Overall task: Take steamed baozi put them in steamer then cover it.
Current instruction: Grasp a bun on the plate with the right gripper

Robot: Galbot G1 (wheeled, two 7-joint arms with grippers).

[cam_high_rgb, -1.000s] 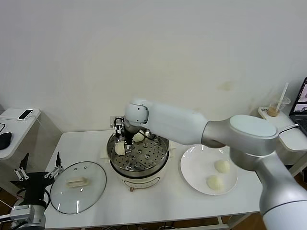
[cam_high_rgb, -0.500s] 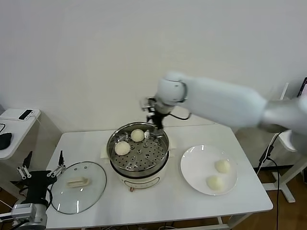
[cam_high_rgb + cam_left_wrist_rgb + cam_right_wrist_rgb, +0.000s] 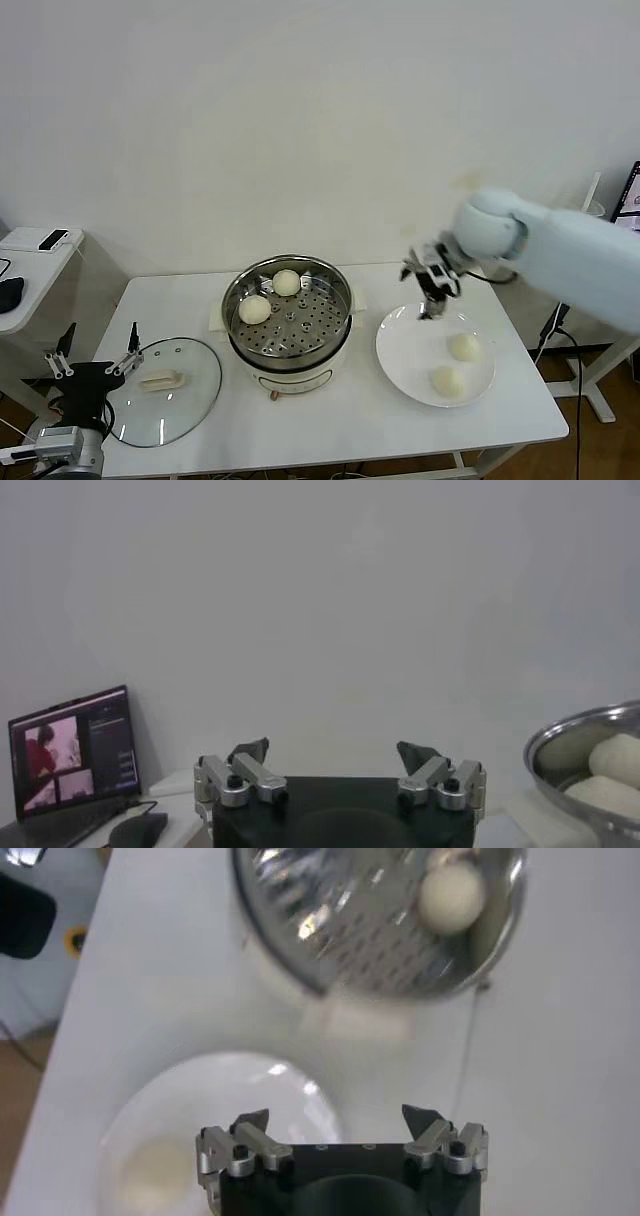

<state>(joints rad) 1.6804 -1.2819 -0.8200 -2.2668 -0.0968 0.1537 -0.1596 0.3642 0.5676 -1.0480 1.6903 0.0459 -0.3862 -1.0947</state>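
Observation:
Two cream-white baozi (image 3: 255,309) (image 3: 287,282) lie in the shiny steamer (image 3: 310,322) at the table's middle. Two more baozi (image 3: 464,346) (image 3: 447,380) rest on the white plate (image 3: 410,345) to its right. My right gripper (image 3: 431,300) hangs open and empty over the plate's far left rim. In the right wrist view the gripper (image 3: 337,1118) shows above the plate (image 3: 220,1098), with one baozi (image 3: 155,1163) on it and the steamer (image 3: 330,938) beyond. The glass cover (image 3: 190,400) lies flat left of the steamer. My left gripper (image 3: 98,345) waits open beside the cover.
A side table (image 3: 30,262) with a phone stands at the far left. A drink cup (image 3: 578,222) and laptop sit on a stand at the far right. The left wrist view catches the steamer's rim (image 3: 560,742) and a laptop (image 3: 70,750).
My right arm left the steamer empty-handed, rose over its far rim and swung right to the plate. A second baozi stays in the steamer. The left arm only drifted slightly.

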